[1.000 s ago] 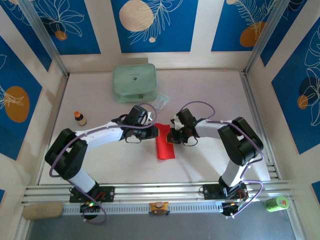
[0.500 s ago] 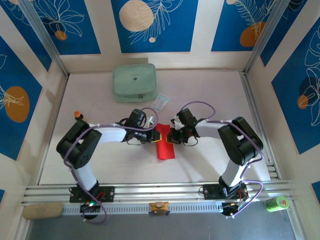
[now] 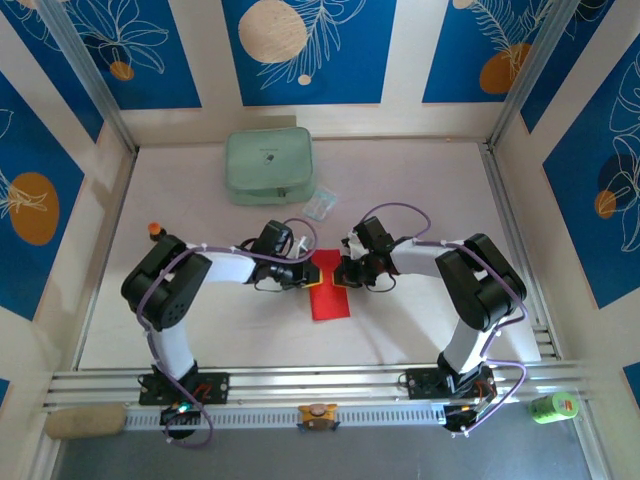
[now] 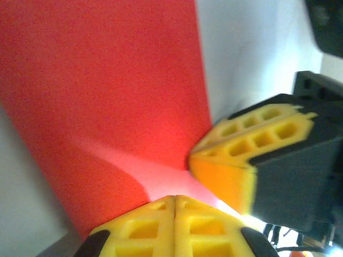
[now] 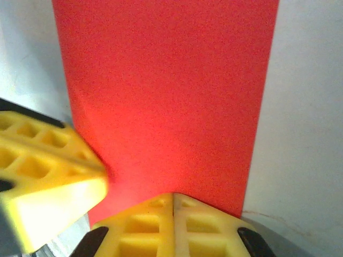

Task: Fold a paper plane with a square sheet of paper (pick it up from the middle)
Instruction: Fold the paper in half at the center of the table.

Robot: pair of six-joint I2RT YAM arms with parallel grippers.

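The paper (image 4: 107, 80) is seen as matt red with a fine grain; a pale sheen is thrown on it at the left gripper (image 4: 174, 199), whose fingers (image 4: 139, 231) are moulded in matt yellow cellular plastic. Beyond the paper, the pouch (image 3: 268, 165) is smooth; the table (image 3: 380, 330) under both is matt.

Blue leaf-patterned wall panels (image 3: 310, 50) surround a pale table (image 3: 420, 180).

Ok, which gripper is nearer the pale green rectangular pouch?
Left. The left gripper sits nearward, right of the pale green rectangular pouch; the right gripper is further right, across the red paper sheet.
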